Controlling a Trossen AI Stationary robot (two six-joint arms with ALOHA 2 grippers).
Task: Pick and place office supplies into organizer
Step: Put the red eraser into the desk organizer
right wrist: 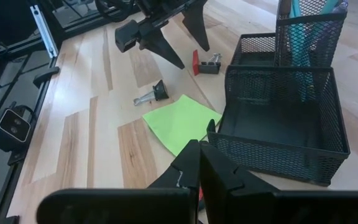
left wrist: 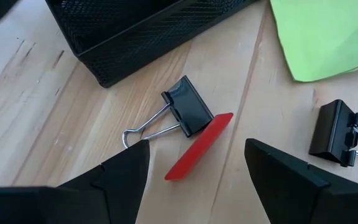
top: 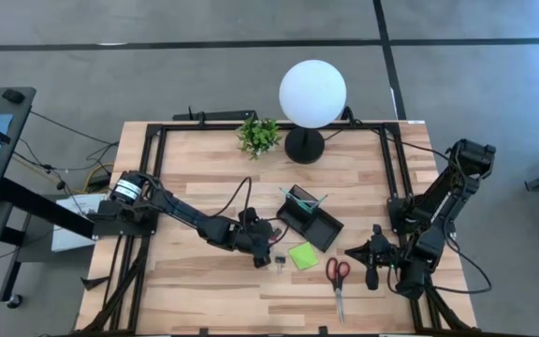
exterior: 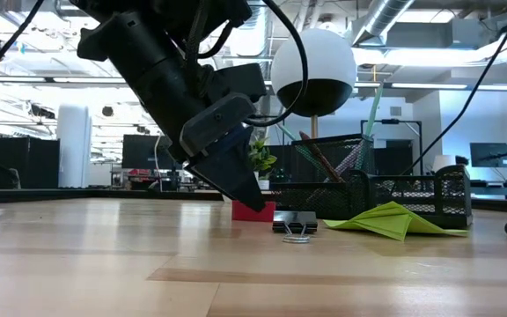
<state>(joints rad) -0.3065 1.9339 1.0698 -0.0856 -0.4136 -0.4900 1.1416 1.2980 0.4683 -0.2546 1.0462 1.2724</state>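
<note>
Black mesh organizer [top: 311,218] near mid-desk, angled; teal and dark pens [right wrist: 306,14] upright in its taller back section, front tray [right wrist: 278,127] holding nothing visible. Lime-green sticky-note pad [top: 303,256] just beside its front edge. Small red piece [left wrist: 199,146] touching one black binder clip [left wrist: 188,114] close to the organizer's corner; second clip [left wrist: 335,132] near the pad. Red-handled scissors [top: 337,278] farther right. Left gripper [left wrist: 194,168] low over the red piece, jaws spread either side of it. Right gripper [right wrist: 199,168] beyond the scissors, jaws pressed together, holding nothing. Pale wooden plank desk [top: 204,290], black-framed. Globe lamp [top: 313,93] and potted plant [top: 259,136] at the far edge. Grey floor [top: 157,65] around; open workshop with ceiling ducts behind. No legible writing.
</note>
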